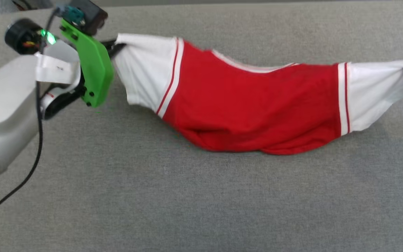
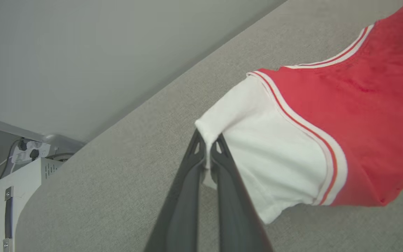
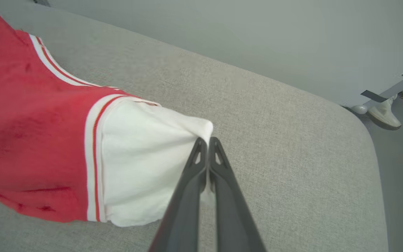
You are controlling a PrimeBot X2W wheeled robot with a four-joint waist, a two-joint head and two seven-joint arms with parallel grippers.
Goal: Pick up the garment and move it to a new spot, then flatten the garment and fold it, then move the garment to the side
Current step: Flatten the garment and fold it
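Hanging stretched between both arms, the garment [image 1: 250,105] shows its plain red side, its middle sagging toward the grey tabletop [image 1: 187,196]. The left end effector [image 2: 206,148] is clamped on the tip of one white sleeve; the right end effector [image 3: 207,148] is pinched closed on the other sleeve's tip. Whether the lowest fold touches the tabletop is unclear.

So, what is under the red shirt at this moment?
Under the garment lies the gray fabric surface, seen around its sagging red middle. The left gripper and right gripper pinch its white sleeves. The patch directly beneath the shirt is covered.
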